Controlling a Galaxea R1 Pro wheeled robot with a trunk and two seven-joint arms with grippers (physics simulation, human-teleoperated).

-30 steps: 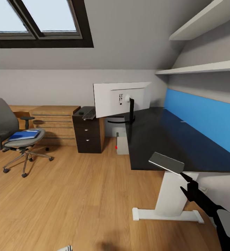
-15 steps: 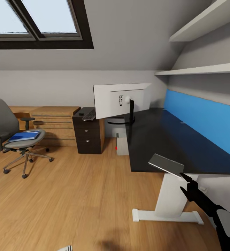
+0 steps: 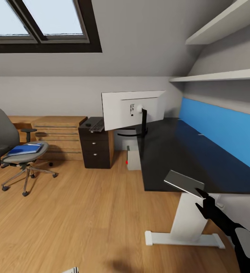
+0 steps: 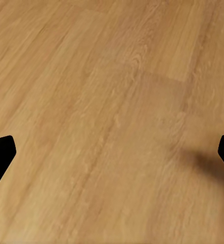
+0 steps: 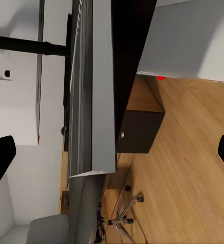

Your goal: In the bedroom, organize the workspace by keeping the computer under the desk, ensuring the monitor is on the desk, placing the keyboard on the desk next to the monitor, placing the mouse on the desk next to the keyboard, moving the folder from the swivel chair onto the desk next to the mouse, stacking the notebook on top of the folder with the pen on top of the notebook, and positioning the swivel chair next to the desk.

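Right now the right jaws [image 3: 201,196] are spread open and hold nothing, just short of the notebook, which lies at the near edge of the black worktop [image 3: 170,151]. In the right wrist view the notebook lies beyond the two dark fingertips [image 5: 0,157].

Beyond the jaws, at the far end of the worktop, stands the monitor [image 3: 132,108], white back showing, on its black stem. Below that end of the worktop sits the grey computer [image 3: 133,159] on the wood floor [image 3: 83,212], a small red light on it.

Well off to the left of the jaws is the swivel chair [image 3: 11,148], with the blue folder [image 3: 25,148] lying flat on its seat. Between chair and worktop there's a dark drawer cabinet [image 3: 96,146]; the keyboard and a small dark oval thing rest on top, the latter too small to name for sure.

The left jaws [image 4: 112,152] are spread wide, hanging over bare floor planks [image 4: 112,101] with nothing between them.
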